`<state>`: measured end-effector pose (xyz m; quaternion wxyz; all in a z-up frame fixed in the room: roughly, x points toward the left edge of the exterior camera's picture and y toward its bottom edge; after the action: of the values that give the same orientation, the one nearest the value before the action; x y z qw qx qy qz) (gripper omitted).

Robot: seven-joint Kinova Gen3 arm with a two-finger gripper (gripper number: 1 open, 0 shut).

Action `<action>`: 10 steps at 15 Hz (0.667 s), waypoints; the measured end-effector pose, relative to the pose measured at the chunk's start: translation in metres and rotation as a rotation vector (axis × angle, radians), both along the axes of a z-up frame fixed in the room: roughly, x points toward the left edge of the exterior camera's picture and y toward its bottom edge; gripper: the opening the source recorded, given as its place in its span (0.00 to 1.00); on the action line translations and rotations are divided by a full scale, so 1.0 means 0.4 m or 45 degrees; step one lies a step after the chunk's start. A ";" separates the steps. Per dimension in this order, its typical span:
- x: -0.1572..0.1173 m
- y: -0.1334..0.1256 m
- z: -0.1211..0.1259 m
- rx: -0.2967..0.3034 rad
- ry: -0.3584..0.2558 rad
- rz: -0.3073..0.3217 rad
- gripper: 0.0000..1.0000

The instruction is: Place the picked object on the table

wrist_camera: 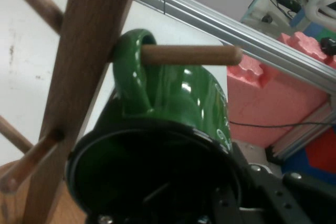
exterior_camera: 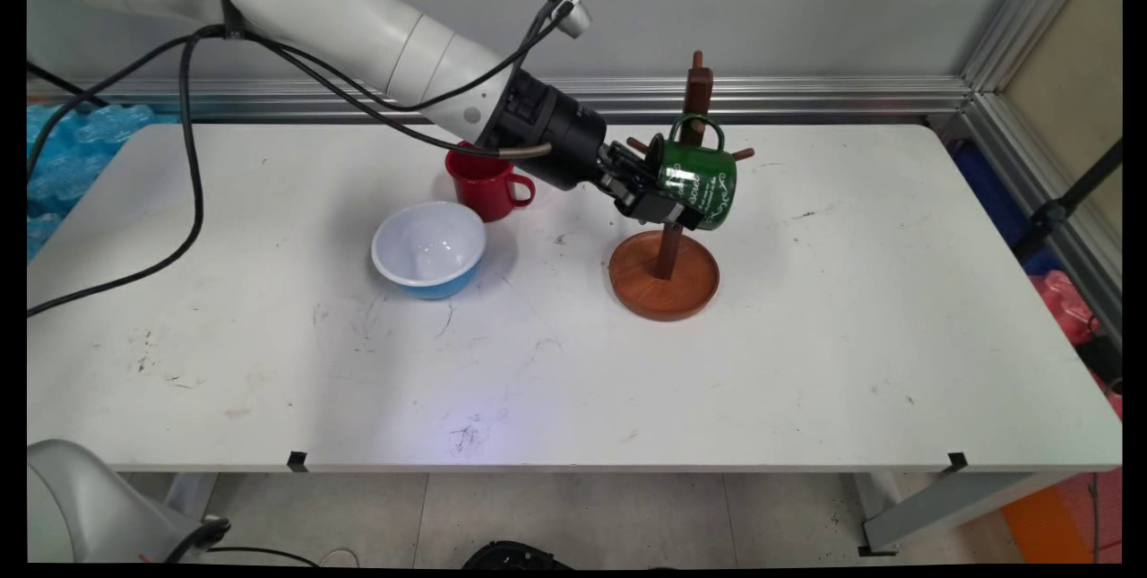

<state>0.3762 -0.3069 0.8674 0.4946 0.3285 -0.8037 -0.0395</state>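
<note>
While my tool (exterior_camera: 661, 204) grips the green mug (exterior_camera: 700, 183) by its rim, the handle hangs on a rack (exterior_camera: 665, 266) peg (wrist_camera: 190, 55). I see a red mug (exterior_camera: 485, 185) and bowl (exterior_camera: 429, 248) on the counter (exterior_camera: 806, 354).

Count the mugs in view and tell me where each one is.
2. The green mug hangs by its handle on a peg of the wooden mug tree, with the gripper at its rim. The red mug stands on the table behind the blue bowl.

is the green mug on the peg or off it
On: the green enamel mug's handle is looped over a wooden peg of the mug tree.
</note>
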 end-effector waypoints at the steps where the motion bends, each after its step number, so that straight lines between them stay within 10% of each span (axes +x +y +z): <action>1: -0.001 0.000 0.006 -0.004 0.006 -0.002 0.00; 10: 0.013 0.014 0.044 -0.020 0.032 -0.029 0.00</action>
<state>0.3815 -0.3014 0.8851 0.5066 0.3150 -0.8014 -0.0430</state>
